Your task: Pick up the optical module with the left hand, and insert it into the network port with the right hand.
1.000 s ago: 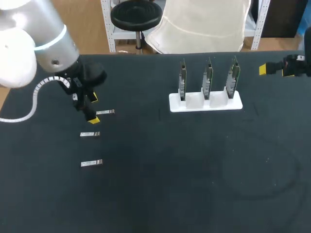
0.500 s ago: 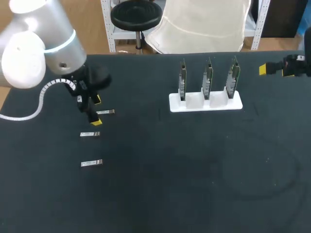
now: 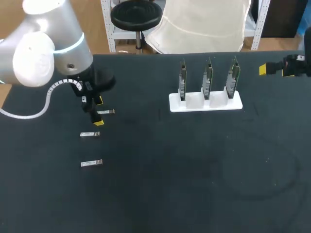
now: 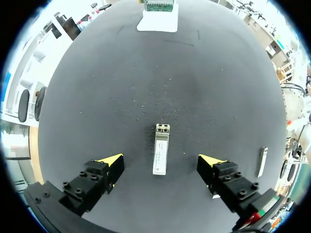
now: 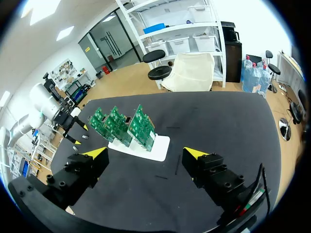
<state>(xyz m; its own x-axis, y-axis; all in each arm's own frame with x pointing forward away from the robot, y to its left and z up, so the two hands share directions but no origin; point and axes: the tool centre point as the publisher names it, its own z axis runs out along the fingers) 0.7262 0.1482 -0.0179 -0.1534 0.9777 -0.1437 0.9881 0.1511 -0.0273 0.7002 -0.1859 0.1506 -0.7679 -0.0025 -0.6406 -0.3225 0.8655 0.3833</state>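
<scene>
Left wrist view: optical module lies flat on the table, centred between the fingers of our left hand. The fingers are spread wide, one on each side, and neither touches it. Its long axis runs straight ahead from the hand, crosswise to the closing line, so the fingers would meet its long sides. They straddle its rear part and most of the body sits ahead of them. We judge yaw and centring good for a grasp. Height above the table we can't tell.

Neighbours: a second module lies outboard of one finger, roughly parallel, near but apart from it. In the head view a third module lies further out on that same side. Nothing sits between the open fingers and the target. The only crowding risk we see is the outer finger brushing the second module.

Our right hand is also wide open, holding nothing, and well apart from the module, so the left is clearly the nearer arm. The white holder with three upright cards stands ahead of the right hand, between the two arms. Network ports on the cards are too small to make out.
</scene>
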